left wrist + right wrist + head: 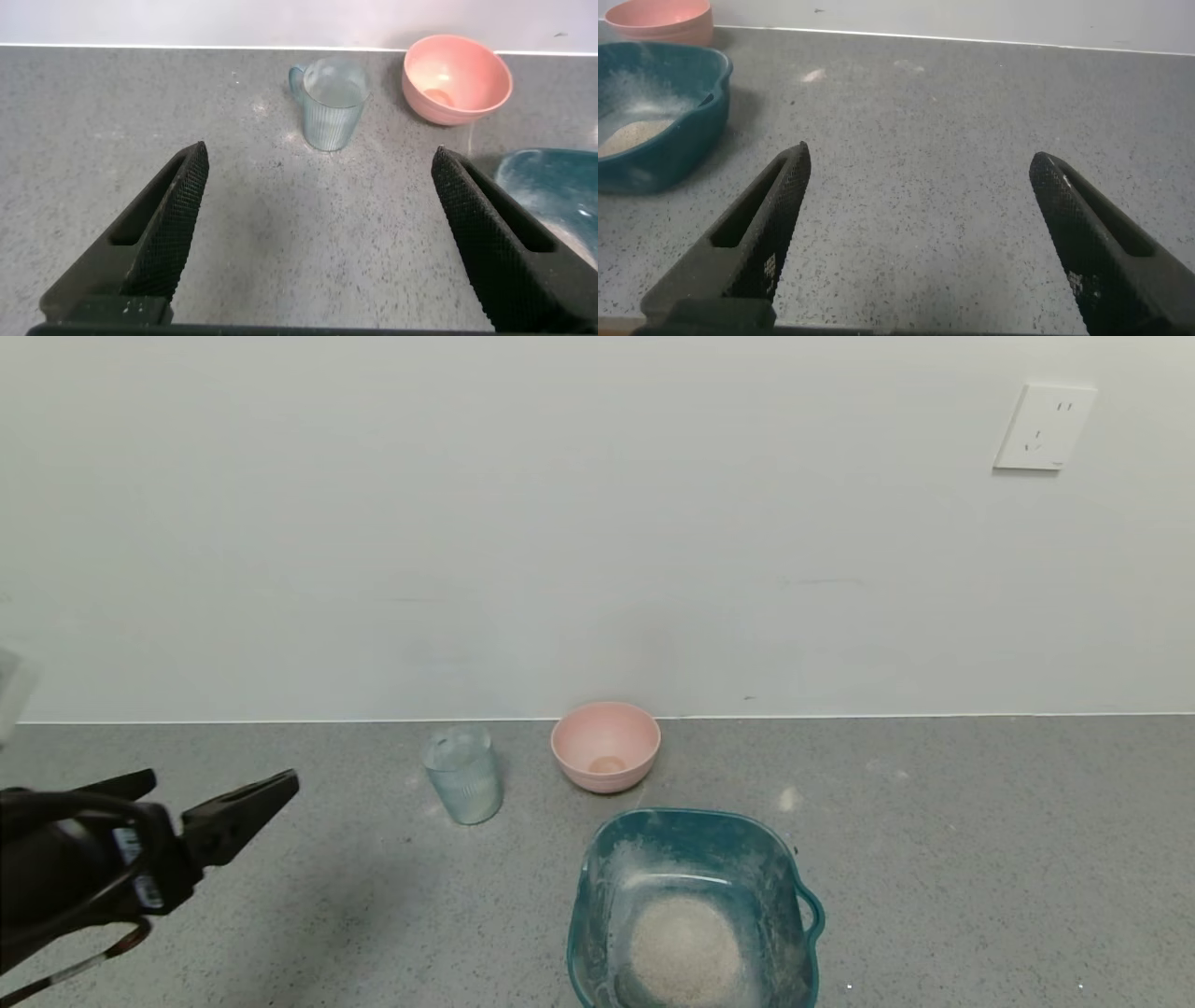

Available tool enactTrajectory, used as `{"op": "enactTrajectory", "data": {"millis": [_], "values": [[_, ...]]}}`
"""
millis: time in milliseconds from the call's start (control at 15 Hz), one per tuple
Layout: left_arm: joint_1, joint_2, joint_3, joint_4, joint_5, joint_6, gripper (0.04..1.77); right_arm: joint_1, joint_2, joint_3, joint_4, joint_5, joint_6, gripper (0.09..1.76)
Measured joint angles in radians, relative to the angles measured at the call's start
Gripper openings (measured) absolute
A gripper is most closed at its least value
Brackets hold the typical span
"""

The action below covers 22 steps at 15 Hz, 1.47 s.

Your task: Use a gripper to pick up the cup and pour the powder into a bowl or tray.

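The clear ribbed cup (462,773) stands upright on the grey counter near the wall, left of the pink bowl; it also shows in the left wrist view (332,103). The teal basin (597,877) sits at the front centre with a mound of beige powder (686,947) in it; the right wrist view shows the basin (687,121) and powder (631,136). My left gripper (219,784) is open and empty, above the counter well left of the cup; in its wrist view (318,187) the cup lies ahead between the spread fingers. My right gripper (915,177) is open and empty, to the right of the basin.
A round pink bowl (605,745) with a small orange spot stands by the wall behind the basin, also in the left wrist view (457,77). A white wall socket (1044,427) is at upper right. Grey counter spreads on both sides.
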Motion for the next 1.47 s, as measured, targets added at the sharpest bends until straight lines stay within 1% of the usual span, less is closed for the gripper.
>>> {"op": "enactTrajectory", "data": {"millis": [333,467,533,600,733,867,1067,1133,1267,1333,1467], "values": [[-0.001,-0.338,0.004,0.226,0.0,0.015,1.71,0.0,0.0,0.0,0.001,0.0,0.0,1.71],[0.005,-0.443,0.001,0.275,0.007,0.042,1.71,0.0,0.0,0.0,0.0,0.0,0.0,1.71],[0.02,-0.489,0.001,0.286,0.011,0.049,1.71,0.0,0.0,0.0,0.0,0.0,0.0,1.71],[0.047,-0.522,0.004,0.289,0.011,0.057,1.71,0.0,0.0,0.0,0.0,0.0,0.0,1.71],[0.123,-0.574,0.017,0.291,0.005,0.081,1.71,0.0,0.0,0.0,0.0,0.0,0.0,1.71],[0.18,-0.63,0.048,0.293,-0.001,0.091,1.71,0.0,0.0,0.0,0.0,0.0,0.0,1.71],[0.208,-0.717,0.117,0.318,0.011,0.083,1.71,0.0,0.0,0.0,0.0,0.0,0.0,1.71],[0.212,-0.733,0.15,0.305,0.022,0.071,1.72,0.0,0.0,0.0,0.0,0.0,0.0,1.71],[0.216,-0.75,0.199,0.211,0.026,0.066,1.72,0.0,0.0,0.0,0.0,0.0,0.0,1.71],[0.22,-0.755,0.211,0.203,0.032,0.07,1.72,0.0,0.0,0.0,0.0,0.0,0.0,1.71],[0.256,-0.76,0.213,0.203,0.027,0.077,1.72,0.0,0.0,0.0,0.0,0.0,0.0,1.71]]}}
